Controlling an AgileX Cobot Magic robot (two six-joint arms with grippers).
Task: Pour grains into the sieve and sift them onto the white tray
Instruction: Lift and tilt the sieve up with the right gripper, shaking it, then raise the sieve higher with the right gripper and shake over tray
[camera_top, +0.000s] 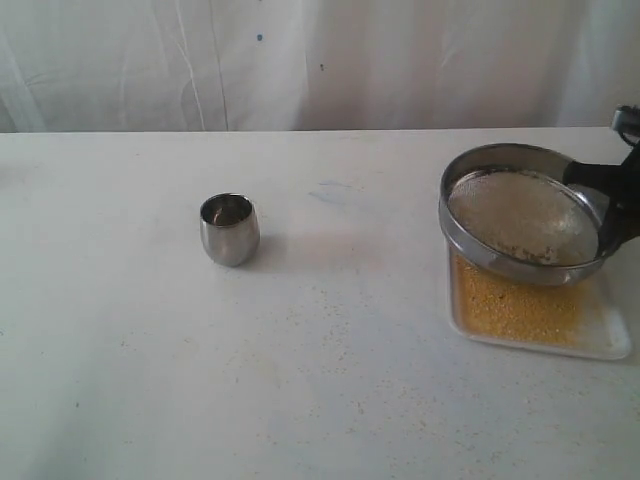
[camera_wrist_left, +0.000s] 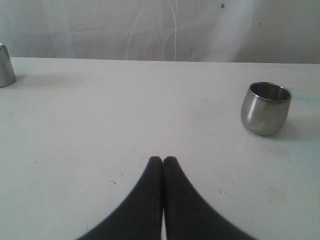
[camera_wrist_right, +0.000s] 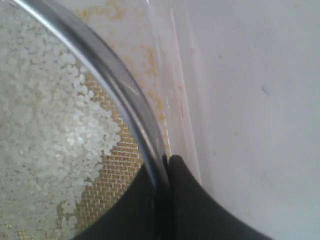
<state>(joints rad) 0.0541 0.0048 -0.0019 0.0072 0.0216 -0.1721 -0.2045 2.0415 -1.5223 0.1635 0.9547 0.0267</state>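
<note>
Right end effector (camera_wrist_right: 167, 160) around sieve (camera_wrist_right: 107, 75) rim

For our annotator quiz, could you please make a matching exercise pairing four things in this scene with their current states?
Things:
1. small rounded steel cup
2. wide round steel sieve
3. flat white rectangular tray
4. left gripper

States:
A. shut, holding nothing
B. covered with golden-yellow grains
C. upright on the table
D. tilted, gripped at its rim by the right gripper

Pairs: 1-C; 2-D; 3-B; 4-A
</note>
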